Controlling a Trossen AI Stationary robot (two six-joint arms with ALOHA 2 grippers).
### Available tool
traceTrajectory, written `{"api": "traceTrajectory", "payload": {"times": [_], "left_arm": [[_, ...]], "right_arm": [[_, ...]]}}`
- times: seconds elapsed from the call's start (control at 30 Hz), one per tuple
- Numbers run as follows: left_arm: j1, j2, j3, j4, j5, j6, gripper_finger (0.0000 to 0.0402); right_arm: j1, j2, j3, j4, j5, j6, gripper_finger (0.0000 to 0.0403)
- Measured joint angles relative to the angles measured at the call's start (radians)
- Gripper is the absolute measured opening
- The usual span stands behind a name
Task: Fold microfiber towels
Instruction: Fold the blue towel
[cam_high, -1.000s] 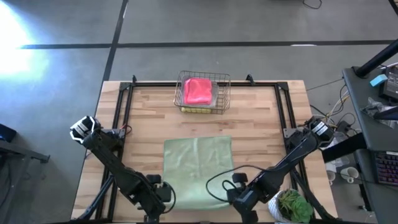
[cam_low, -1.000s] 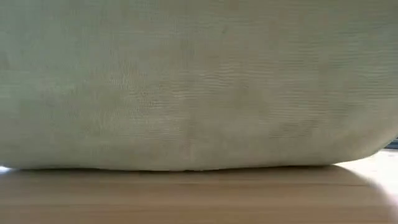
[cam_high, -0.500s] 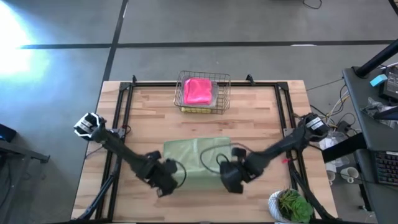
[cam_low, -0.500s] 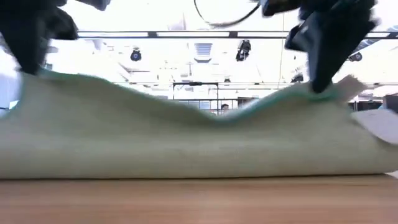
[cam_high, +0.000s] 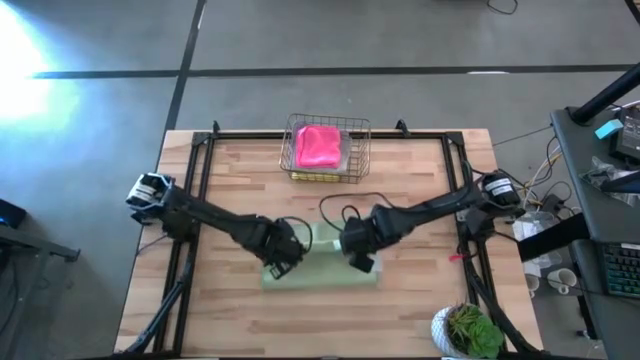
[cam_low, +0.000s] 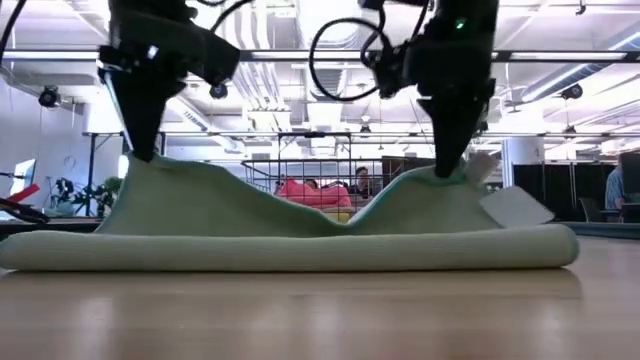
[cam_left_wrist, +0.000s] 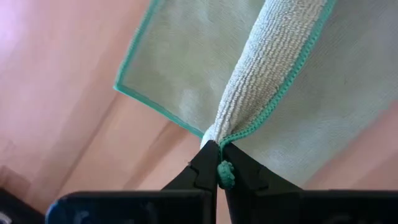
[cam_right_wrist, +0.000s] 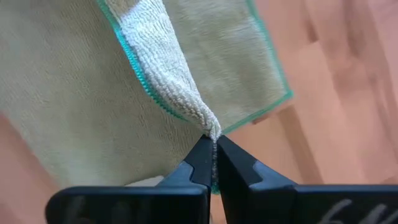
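The pale sage green towel (cam_high: 322, 262) is lying half-folded at lower centre of the wooden surface (cam_high: 410, 190). The left end effector (cam_high: 283, 256) and right end effector (cam_high: 352, 247) are each pinching a raised corner, fingers closed on cloth. The pink towel (cam_high: 317, 146) is sitting in the wire basket (cam_high: 361, 150) at upper centre.

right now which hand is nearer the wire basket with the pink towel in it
Right, by a little. The right hand pinches the green towel slightly right of and below the basket in the high view; the left hand grips the other corner, lower and further left.
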Motion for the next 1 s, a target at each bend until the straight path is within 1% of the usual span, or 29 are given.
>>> {"api": "traceTrajectory", "payload": {"times": [0.17,0.23,0.6,0.73,0.9,1.0], "left_arm": [[0.058,0.002,-0.002,0.0,0.0,0.009,0.0],[0.073,0.004,-0.007,0.0,0.0,0.008,0.0],[0.086,0.004,-0.063,0.0,0.0,-0.017,0.0003],[0.086,0.004,-0.075,0.001,-0.004,-0.026,0.0024],[0.101,0.004,-0.075,0.002,-0.07,-0.026,0.0061],[0.126,0.004,-0.075,0.001,-0.081,-0.025,0.0082]], "right_arm": [[-0.055,0.002,-0.014,-0.001,-0.001,0.002,0.0008],[-0.067,0.003,-0.018,-0.004,-0.001,0.029,0.0008],[-0.089,0.004,-0.019,0.005,-0.002,0.014,0.0008],[-0.099,0.004,-0.019,0.008,-0.002,0.014,0.0008],[-0.118,0.004,-0.019,0.011,-0.003,0.014,0.0008],[-0.135,0.005,-0.026,0.039,-0.003,0.015,0.0008]]}}
